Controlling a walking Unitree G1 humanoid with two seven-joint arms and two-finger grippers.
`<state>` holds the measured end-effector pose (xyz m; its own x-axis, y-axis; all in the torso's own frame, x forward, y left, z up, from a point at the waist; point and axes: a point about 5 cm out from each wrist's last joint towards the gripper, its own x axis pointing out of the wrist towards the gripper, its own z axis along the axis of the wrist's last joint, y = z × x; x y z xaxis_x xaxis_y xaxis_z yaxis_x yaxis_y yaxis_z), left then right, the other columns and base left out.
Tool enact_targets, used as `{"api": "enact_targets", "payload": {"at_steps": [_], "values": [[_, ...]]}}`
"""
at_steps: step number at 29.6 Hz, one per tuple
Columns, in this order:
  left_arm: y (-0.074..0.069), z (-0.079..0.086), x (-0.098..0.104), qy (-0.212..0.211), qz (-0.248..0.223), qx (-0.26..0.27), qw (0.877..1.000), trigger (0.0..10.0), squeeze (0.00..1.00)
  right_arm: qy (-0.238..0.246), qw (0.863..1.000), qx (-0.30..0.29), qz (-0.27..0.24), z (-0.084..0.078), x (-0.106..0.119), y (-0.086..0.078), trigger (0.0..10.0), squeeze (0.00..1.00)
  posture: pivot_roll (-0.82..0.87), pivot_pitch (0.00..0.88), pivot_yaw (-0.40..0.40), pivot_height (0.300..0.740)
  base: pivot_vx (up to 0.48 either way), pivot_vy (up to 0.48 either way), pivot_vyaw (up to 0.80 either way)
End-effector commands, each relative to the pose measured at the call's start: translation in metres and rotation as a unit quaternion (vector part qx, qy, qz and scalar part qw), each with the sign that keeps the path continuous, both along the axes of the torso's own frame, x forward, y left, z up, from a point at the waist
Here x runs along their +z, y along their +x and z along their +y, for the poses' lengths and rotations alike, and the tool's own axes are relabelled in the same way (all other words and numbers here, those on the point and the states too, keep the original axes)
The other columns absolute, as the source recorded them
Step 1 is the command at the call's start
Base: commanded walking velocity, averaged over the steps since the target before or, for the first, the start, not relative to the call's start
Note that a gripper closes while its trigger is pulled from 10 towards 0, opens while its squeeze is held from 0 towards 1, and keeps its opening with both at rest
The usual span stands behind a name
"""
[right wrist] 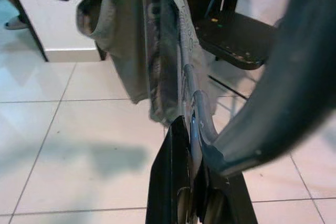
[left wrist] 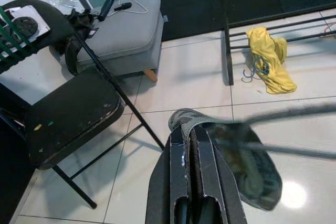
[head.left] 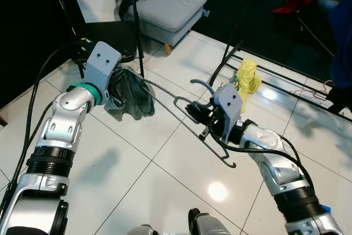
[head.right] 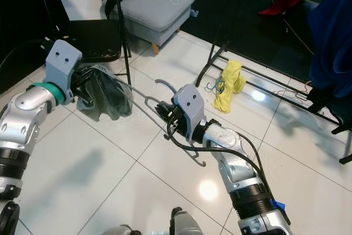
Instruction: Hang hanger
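Observation:
A grey wire hanger [head.left: 181, 111] stretches across the middle, held above the tiled floor. My right gripper [head.left: 199, 115] is shut on the hanger near its hook [head.left: 202, 85]. A dark grey-green garment [head.left: 129, 96] hangs on the hanger's far end. My left gripper [head.left: 118, 93] is shut on that garment's edge. In the left wrist view the black fingers [left wrist: 194, 166] pinch the cloth [left wrist: 247, 166]. In the right wrist view the fingers [right wrist: 181, 182] clamp the hanger wire [right wrist: 194, 98], with the garment [right wrist: 136, 40] hanging beyond.
A black clothes rack base [head.left: 275, 75] crosses the floor at right, with a yellow cloth [head.left: 247, 78] draped over its low bar. A black folding chair [head.left: 107, 31] and grey ottoman [head.left: 170, 6] stand at the back left. Blue clothing [head.right: 333, 37] hangs at right.

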<state>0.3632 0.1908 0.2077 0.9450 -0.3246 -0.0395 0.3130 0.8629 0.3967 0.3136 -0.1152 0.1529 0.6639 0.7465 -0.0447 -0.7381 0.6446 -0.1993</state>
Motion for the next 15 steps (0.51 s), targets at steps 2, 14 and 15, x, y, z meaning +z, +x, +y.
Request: {"api": "enact_targets", "payload": {"at_steps": [2, 14, 15], "values": [[-0.003, -0.001, -0.001, 0.001, 0.005, -0.008, 1.000, 10.0, 0.00, -0.004, 1.000, -0.003, -0.008, 0.001, 0.000, 0.003, 10.0, 0.00, 0.03, 0.080, 0.088, 0.740, 0.000, 0.000, 0.00], [-0.009, -0.018, 0.003, 0.091, -0.008, -0.107, 0.990, 10.0, 0.00, -0.033, 0.997, 0.069, -0.018, 0.014, 0.004, 0.006, 10.0, 0.00, 0.03, 0.080, 0.095, 0.740, 0.000, 0.000, 0.00], [-0.009, -0.018, 0.003, 0.091, -0.008, -0.107, 0.990, 10.0, 0.00, -0.033, 0.997, 0.069, -0.018, 0.014, 0.004, 0.006, 10.0, 0.00, 0.03, 0.080, 0.095, 0.740, 0.000, 0.000, 0.00]]}}
